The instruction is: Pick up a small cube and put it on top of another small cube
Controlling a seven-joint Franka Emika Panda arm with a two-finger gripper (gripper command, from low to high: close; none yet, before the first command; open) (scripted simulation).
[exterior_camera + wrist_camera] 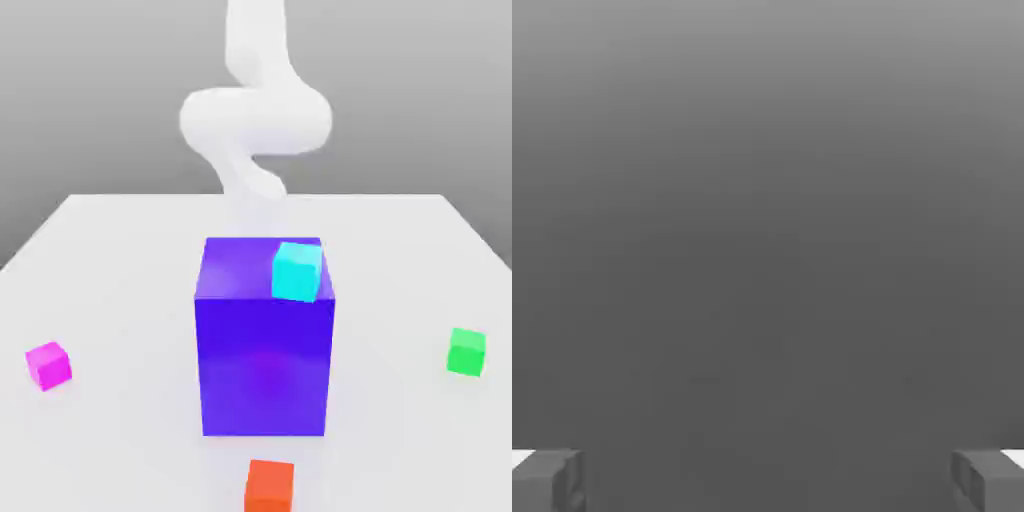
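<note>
Magenta-pink small cube (48, 365), lying on the white table (110, 260) at about eight o'clock from the big blue-purple block (266, 340), looks light, rigid and smooth-faced, best pinched across two opposite flat sides by the wide-open gripper (768, 480), which holds nothing.

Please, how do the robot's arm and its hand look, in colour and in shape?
The arm is plain white, smooth and rounded, built of thick tube-like segments with bulging joints. No cables or markings show on it. The hand has two blocky grey fingers with flat faces and white upper parts.
</note>
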